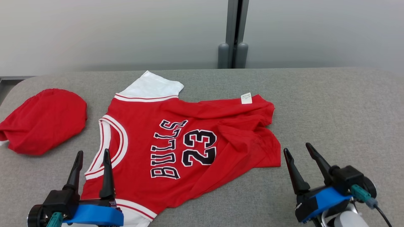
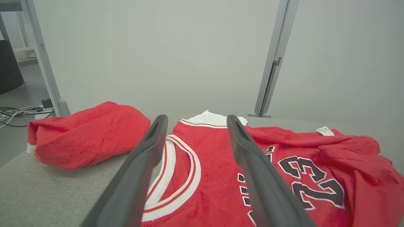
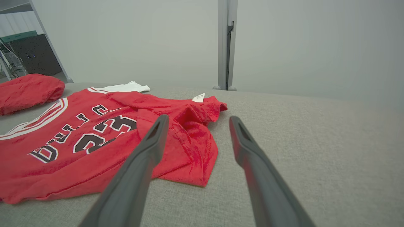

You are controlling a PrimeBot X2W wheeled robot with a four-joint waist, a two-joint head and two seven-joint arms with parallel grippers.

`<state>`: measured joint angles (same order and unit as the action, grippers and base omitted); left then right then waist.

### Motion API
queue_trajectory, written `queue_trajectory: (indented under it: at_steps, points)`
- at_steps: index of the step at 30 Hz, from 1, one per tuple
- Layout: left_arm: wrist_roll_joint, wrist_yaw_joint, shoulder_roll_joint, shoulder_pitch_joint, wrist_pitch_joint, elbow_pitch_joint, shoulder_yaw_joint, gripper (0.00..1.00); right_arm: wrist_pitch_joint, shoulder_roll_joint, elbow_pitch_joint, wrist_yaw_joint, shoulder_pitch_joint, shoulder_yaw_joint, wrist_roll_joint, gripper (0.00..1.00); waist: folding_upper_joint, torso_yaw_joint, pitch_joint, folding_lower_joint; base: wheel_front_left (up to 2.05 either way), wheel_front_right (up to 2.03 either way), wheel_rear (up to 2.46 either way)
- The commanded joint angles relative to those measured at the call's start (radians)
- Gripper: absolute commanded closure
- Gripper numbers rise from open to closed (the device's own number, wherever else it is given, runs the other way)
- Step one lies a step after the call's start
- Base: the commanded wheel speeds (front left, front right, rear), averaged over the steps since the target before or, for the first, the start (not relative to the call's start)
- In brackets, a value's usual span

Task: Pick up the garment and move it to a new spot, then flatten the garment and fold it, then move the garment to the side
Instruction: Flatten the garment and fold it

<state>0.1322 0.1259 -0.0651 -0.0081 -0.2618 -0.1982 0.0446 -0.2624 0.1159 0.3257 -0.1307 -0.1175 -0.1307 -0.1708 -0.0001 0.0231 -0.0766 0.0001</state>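
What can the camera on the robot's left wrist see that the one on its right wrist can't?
Left wrist camera, not the right: the open left gripper and some cables on the floor.
Right wrist camera, not the left: the open right gripper, the near hem corner and a wide bare stretch of table.
Both: the red jersey with its 23, its white tag and the other red bundle.
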Motion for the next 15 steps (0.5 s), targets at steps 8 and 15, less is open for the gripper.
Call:
queue_trajectory:
  at_steps: [8,15]
  points:
    - [0.016,0.005,0.007,-0.050,-0.004,0.005,-0.042,0.00,0.075,0.168,0.127,0.000,-0.235,-0.212,-0.062,0.00,0.0001,0.081,-0.061,-0.0001,0.00,0.00,0.00]
    - [0.034,0.006,0.009,-0.088,-0.004,-0.005,-0.068,0.00,0.125,0.273,0.228,0.000,-0.356,-0.383,-0.149,0.00,0.0001,0.145,-0.111,-0.0001,0.00,0.00,0.00]
